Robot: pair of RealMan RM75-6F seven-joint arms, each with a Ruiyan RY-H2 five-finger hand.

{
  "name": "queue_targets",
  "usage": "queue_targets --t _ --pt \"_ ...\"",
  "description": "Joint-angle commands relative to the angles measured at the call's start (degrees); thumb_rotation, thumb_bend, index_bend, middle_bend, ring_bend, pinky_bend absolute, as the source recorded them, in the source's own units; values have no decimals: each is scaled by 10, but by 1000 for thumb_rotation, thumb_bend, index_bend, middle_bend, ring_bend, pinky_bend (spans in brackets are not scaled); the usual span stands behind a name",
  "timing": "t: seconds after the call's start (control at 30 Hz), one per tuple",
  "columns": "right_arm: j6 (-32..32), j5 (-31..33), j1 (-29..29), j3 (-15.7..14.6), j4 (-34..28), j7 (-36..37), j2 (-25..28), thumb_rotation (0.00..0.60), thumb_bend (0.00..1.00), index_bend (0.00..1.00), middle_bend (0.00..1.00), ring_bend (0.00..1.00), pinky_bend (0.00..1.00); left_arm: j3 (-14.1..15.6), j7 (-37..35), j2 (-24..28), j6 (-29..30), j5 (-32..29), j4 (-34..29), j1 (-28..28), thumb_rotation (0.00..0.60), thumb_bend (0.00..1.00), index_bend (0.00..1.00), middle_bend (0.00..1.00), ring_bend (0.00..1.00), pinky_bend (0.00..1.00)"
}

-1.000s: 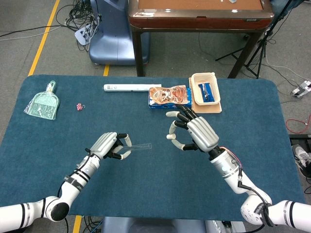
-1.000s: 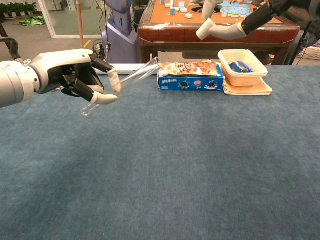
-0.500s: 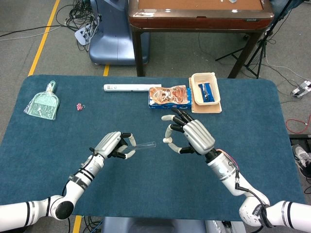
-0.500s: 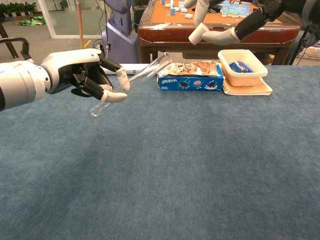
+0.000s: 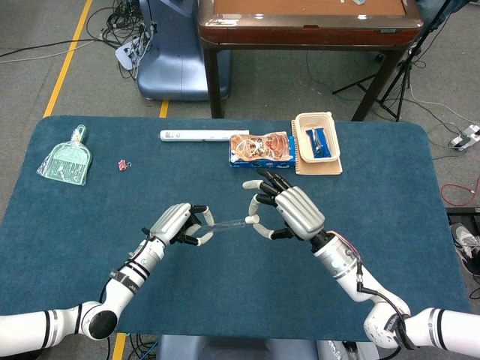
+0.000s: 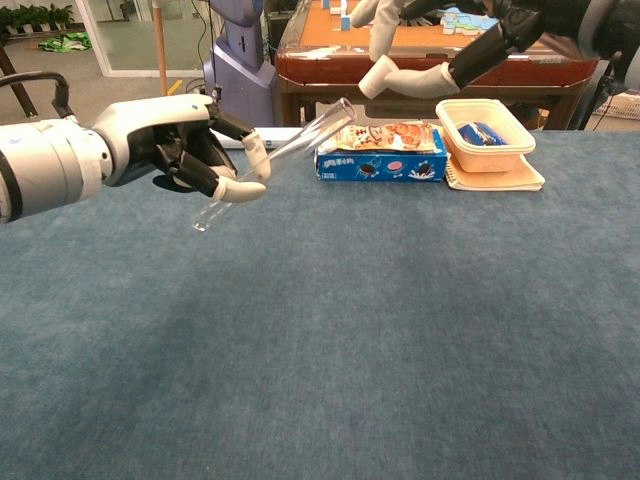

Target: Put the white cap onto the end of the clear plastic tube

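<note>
My left hand (image 5: 178, 223) holds the clear plastic tube (image 5: 225, 223) near its closed end, above the blue table. The tube's open end faces right, toward my right hand (image 5: 292, 211). That hand pinches the small white cap (image 5: 253, 220) between thumb and a finger, with its other fingers spread. The cap sits right at the tube's open mouth; whether they touch I cannot tell. In the chest view the tube (image 6: 290, 150) slants up to the right from my left hand (image 6: 160, 150), and my right hand (image 6: 440, 72) hovers a little past its upper end.
At the far side of the table lie a biscuit box (image 5: 259, 150), a cream tub (image 5: 302, 142) holding a blue packet, and a long white strip (image 5: 202, 135). A green brush (image 5: 67, 161) and a pink clip (image 5: 122, 164) lie far left. A brown table (image 5: 307, 30) stands beyond.
Both hands have moved toward each other. My left hand carried the tube to the right, my right hand brought the cap left and down, and the gap between cap and tube mouth has narrowed.
</note>
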Motion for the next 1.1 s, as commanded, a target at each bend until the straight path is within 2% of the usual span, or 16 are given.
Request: queue_targets --t 0.03,1.1 --pt "-1 1 1 0 0 -2 -1 600 372 657 222 0 104 0 2 0 0 0 0 -1 600 303 599 1000 982 992" --pt "-6 8 15 -6 3 -4 -14 600 371 657 222 0 104 -4 -2 0 5 -7 -1 -10 600 301 601 1000 982 992"
